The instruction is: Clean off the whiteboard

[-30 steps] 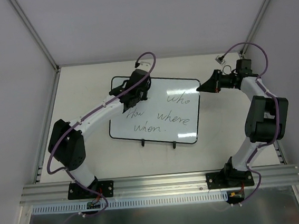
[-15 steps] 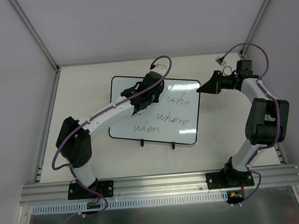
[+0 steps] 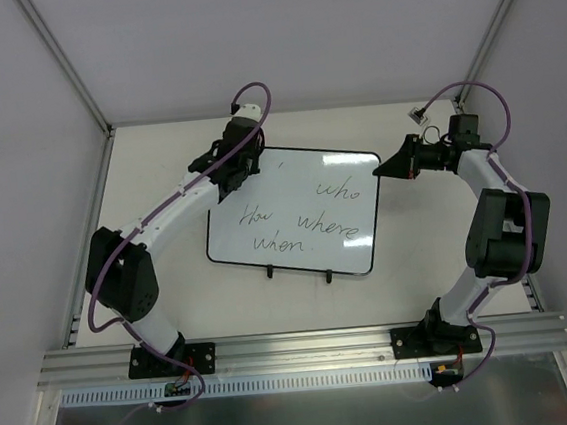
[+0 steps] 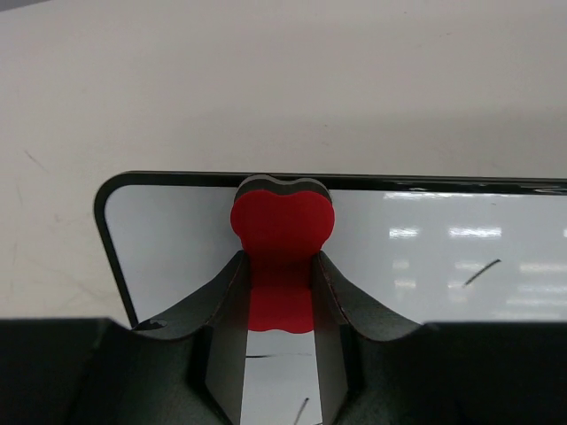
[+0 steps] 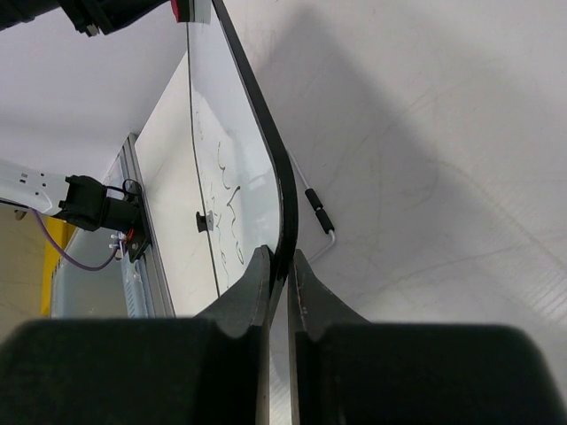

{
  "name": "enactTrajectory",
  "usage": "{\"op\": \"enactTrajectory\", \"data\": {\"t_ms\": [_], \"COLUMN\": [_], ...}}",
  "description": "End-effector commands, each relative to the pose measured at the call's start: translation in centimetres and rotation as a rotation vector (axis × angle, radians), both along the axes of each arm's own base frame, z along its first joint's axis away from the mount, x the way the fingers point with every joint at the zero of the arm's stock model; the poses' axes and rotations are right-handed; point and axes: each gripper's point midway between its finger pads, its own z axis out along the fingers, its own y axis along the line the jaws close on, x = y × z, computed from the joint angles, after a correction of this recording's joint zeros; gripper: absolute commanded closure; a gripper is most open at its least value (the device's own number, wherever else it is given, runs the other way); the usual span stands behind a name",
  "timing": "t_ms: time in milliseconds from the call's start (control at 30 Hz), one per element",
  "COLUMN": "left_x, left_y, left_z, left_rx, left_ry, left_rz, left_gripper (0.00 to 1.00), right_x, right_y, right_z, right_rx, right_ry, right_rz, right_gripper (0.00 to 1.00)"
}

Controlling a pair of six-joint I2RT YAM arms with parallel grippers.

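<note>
The whiteboard [image 3: 302, 196] lies tilted on the table, white with a thin black frame and black handwritten words: "who", "where", "when" and "How" at the left. My left gripper [image 3: 227, 173] is shut on the red bone-shaped eraser [image 4: 282, 252], which rests on the whiteboard [image 4: 177, 252] at its far left corner, against the top frame. My right gripper [image 3: 378, 170] is shut on the board's right edge [image 5: 276, 190], holding the frame between its fingers [image 5: 255, 283].
Two small black feet [image 3: 271, 271] stick out at the board's near edge. The right arm's small wrist camera is at the back right. Grey walls with metal posts enclose the table; an aluminium rail runs along the front.
My left gripper swept right over the board's top, then back left to the far left corner with the eraser. A few short strokes are still left at the upper left. The right arm has stayed still.
</note>
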Motion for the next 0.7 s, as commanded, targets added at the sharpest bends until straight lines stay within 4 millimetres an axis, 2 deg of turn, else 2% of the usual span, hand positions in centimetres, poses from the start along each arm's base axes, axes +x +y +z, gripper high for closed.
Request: {"op": "enactTrajectory", "data": {"t_ms": [0, 267, 533, 667], "left_x": [0.4, -0.1, -2.0, -3.0], "left_y": [1.4, -1.6, -8.3, -10.8], "left_z": [1.0, 0.9, 0.5, 0.0], "left_rx": [0.034, -0.02, -0.006, 0.008], "left_ry": [-0.037, -0.011, 0.003, 0.007], "left_rz": [0.011, -0.095, -0.3, -0.366], "left_gripper": [1.0, 1.0, 1.0, 1.0], "right_x": [1.7, 1.5, 1.5, 1.4], "right_y": [-1.5, -1.5, -1.6, -1.6], "right_z": [-0.4, -0.3, 0.3, 0.3], "right_rx": [-0.146, -0.15, -0.156, -0.157], "right_ry": [-0.173, -0.177, -0.19, -0.19], "right_rz": [-0.04, -0.044, -0.048, -0.05], "right_gripper": [1.0, 1.0, 1.0, 1.0]}}
